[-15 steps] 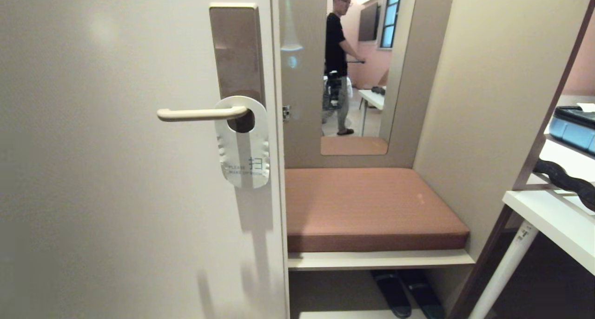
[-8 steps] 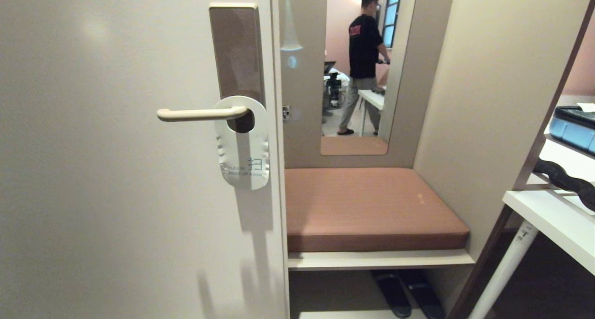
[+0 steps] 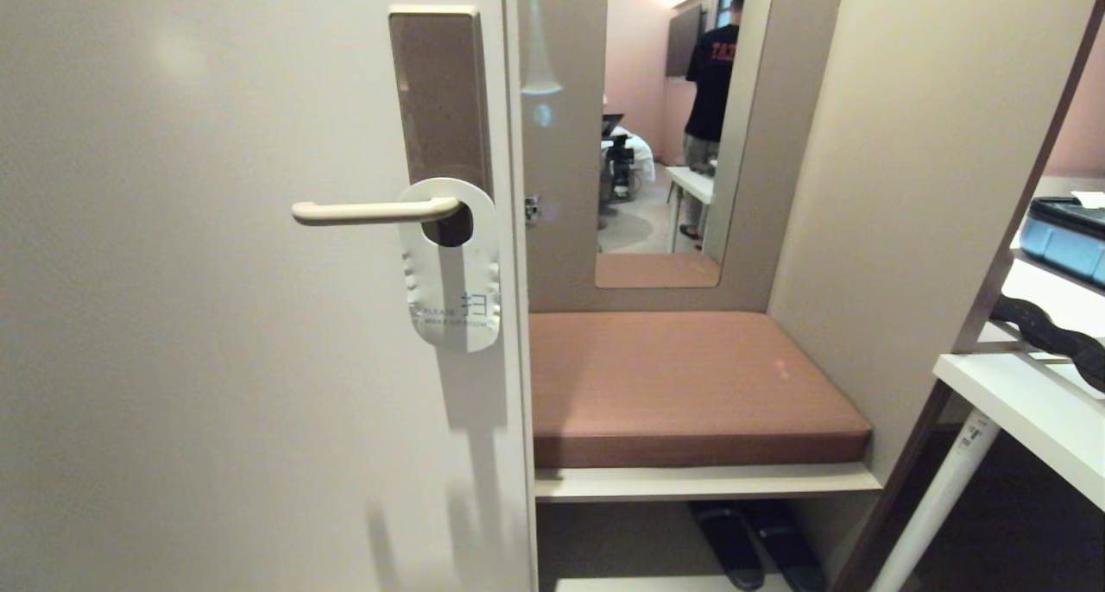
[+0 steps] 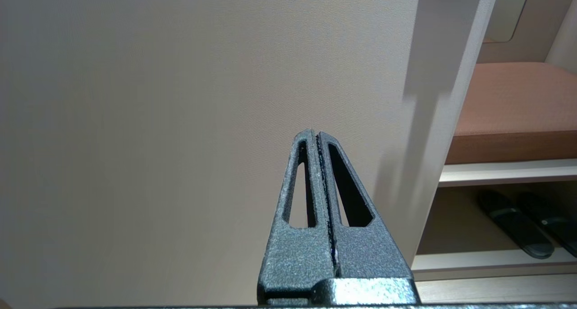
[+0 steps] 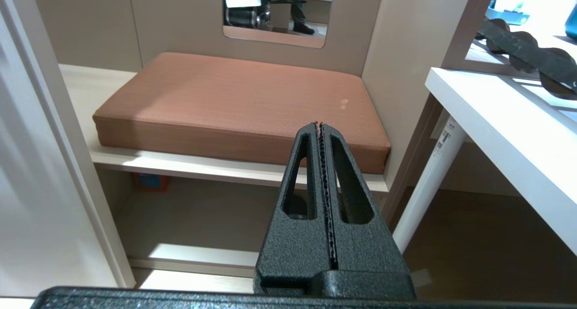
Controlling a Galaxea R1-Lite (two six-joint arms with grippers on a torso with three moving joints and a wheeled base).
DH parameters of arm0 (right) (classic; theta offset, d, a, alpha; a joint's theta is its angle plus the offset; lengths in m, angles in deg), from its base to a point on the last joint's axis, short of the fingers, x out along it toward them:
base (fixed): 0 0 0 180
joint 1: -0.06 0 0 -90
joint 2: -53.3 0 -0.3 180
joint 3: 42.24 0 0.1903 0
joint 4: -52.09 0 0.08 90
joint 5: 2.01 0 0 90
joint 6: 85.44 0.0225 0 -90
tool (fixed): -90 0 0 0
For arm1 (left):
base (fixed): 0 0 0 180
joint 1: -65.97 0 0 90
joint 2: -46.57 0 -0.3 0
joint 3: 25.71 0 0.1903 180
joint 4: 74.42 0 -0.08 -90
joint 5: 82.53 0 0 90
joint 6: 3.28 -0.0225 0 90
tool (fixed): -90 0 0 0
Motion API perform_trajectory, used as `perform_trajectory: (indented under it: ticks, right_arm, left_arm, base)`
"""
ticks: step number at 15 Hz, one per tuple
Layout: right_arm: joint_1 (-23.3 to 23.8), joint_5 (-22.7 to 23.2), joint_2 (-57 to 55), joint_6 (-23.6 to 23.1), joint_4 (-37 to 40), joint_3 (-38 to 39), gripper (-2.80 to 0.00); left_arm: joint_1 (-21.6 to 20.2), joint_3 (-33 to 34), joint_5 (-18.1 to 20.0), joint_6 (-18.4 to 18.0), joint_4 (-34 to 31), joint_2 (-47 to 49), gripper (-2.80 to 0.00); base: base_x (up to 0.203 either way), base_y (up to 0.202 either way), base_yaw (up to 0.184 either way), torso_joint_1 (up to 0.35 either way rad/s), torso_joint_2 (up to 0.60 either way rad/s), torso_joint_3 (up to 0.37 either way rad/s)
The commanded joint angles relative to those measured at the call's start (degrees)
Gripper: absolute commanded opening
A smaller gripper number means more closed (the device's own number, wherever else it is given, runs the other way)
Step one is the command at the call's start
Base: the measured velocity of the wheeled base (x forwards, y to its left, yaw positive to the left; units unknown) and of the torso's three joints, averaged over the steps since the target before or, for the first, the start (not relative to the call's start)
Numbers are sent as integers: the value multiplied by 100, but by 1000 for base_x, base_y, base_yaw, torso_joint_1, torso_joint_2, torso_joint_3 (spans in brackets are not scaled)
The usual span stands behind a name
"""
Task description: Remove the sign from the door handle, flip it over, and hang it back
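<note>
On the door (image 3: 216, 316), close to its right-hand edge, the door handle (image 3: 371, 211) juts out level from a tall brown plate (image 3: 438, 91), its free end pointing away from that edge. The sign (image 3: 451, 268) hangs from the handle's neck by its round hole, white face outward with grey lettering near its lower end, lying flat against the door and hanging straight down. Its right side sits just beside the door's edge; its top rim overlaps the foot of the plate. Left of the handle and below the sign the door face is bare.

Beyond the door's edge a brown cushion (image 3: 682, 385) lies on a pale shelf (image 3: 708, 481), with dark slippers (image 3: 751, 544) underneath. Above the cushion a mirror (image 3: 665, 143) shows a person in a black shirt. Farther from the door a white table (image 3: 1027, 411) edge and its leg stand near the cushion's corner.

Neither arm shows in the head view. The left gripper (image 4: 317, 135) is clenched with its fingers pressed together, empty, pointing at the bare door face near the door's edge, apart from it. The right gripper (image 5: 319, 126) is likewise clenched on nothing, aimed toward the cushion's front edge, with open room between the door's edge and the table.
</note>
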Motion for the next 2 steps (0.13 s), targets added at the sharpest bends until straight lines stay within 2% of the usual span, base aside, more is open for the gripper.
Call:
perform_trajectory:
  ticks: [1, 2]
  right_arm:
    - [1, -2, 2, 36, 2, 0, -280]
    - [1, -2, 2, 36, 2, 0, -280]
  left_arm:
    - [-1, 0, 2, 1, 4, -2, -280]
    - [-1, 0, 2, 8, 4, -2, -280]
  base:
    - [0, 0, 0, 0, 0, 0]
    - [0, 0, 0, 0, 0, 0]
